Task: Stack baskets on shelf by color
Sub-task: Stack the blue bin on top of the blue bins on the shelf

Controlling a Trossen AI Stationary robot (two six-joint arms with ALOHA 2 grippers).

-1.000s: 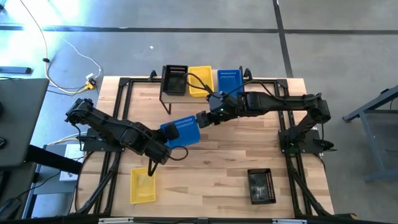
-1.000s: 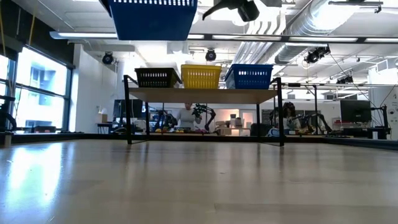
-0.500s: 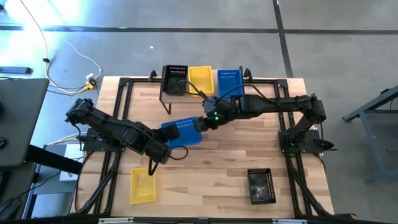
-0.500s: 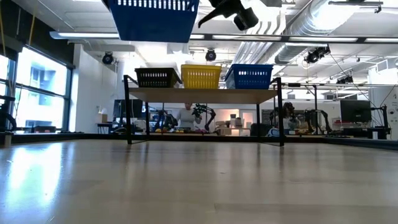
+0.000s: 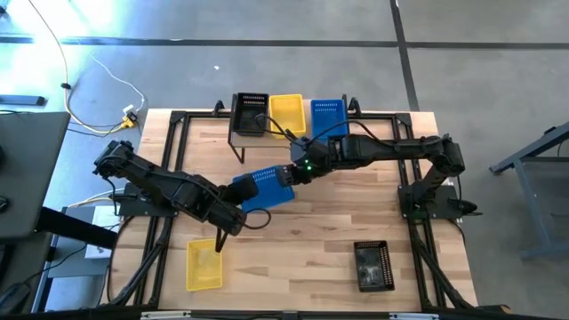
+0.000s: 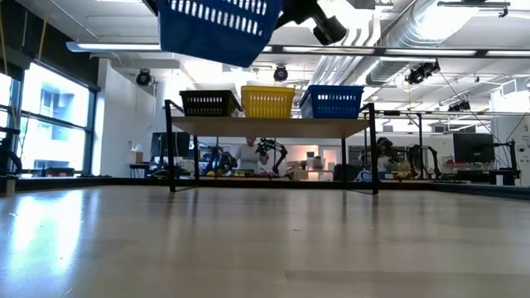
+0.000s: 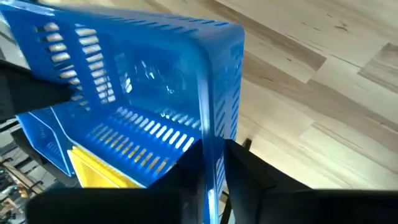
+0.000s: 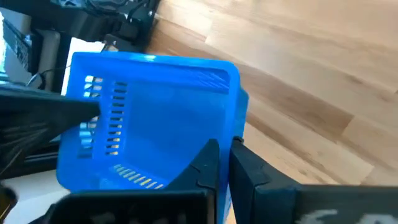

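A blue basket (image 5: 263,186) hangs in the air over the middle of the table, tilted in the low view (image 6: 217,26). My left gripper (image 5: 238,199) is shut on its near-left end and my right gripper (image 5: 292,174) is shut on its far-right end. The shelf (image 5: 286,133) stands at the table's far edge, bearing a black basket (image 5: 250,113), a yellow basket (image 5: 285,113) and a blue basket (image 5: 327,116) side by side. Another yellow basket (image 5: 204,264) and another black basket (image 5: 372,265) sit flat on the table near its front. My left gripper has an end wall of the blue basket (image 7: 216,134) between its two fingers, one finger inside the basket and one outside. The fingers slant down from the table's left. The basket is lifted clear of the table. My right gripper pinches the opposite end wall (image 8: 234,127) between its two fingers, one inside and one outside. The fingers slant down from the table's right. The basket hangs clear of the table, tilted.
A black metal frame (image 5: 174,124) runs along the table's edges. Bare tabletop (image 5: 302,240) lies between the two baskets near the front. The room beyond the shelf shows benches and other arms (image 6: 273,153) in the low view.
My right gripper has moved down onto the blue basket's end and has shut on its wall. The basket, level before, now hangs tilted with its right end lower, and has shifted slightly toward the right.
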